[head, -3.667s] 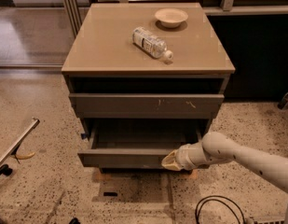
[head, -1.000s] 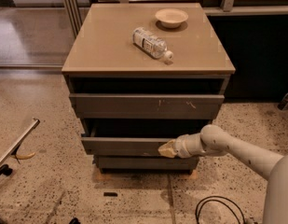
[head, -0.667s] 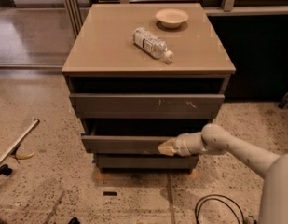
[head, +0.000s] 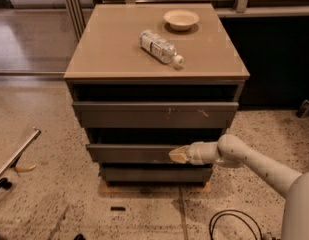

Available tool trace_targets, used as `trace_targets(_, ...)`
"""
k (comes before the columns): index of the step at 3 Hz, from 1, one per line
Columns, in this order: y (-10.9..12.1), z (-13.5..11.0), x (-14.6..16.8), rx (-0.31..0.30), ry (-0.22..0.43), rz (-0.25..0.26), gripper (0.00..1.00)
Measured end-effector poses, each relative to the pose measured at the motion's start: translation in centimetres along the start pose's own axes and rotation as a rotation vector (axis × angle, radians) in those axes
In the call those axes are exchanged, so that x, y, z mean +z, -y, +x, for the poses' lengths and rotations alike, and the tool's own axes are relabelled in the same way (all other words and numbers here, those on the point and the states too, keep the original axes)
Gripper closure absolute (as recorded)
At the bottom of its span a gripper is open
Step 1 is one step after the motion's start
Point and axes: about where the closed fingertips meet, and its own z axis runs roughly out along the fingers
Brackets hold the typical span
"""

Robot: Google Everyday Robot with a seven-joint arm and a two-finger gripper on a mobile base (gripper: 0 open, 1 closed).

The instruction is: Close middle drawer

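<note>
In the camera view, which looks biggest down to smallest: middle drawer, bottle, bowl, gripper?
1. middle drawer
2. water bottle and bowl, too alike to rank
3. gripper, at the drawer's front

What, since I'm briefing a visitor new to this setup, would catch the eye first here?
The pale robot arm reaches in from the lower right, its tool set against the front of the middle drawer, right of centre. Next comes the top of the cabinet, where a clear plastic bottle lies on its side and a small pale bowl sits behind it near the back edge.
</note>
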Motion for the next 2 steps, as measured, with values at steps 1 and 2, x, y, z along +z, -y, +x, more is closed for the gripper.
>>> trace_targets(1, 1.9, -1.7, -0.5, 0.028, 0.142, 0.077, 1.00)
trace_targets(2, 2.2, -3.6, -0.8, 0.020, 0.217, 0.119, 1.00)
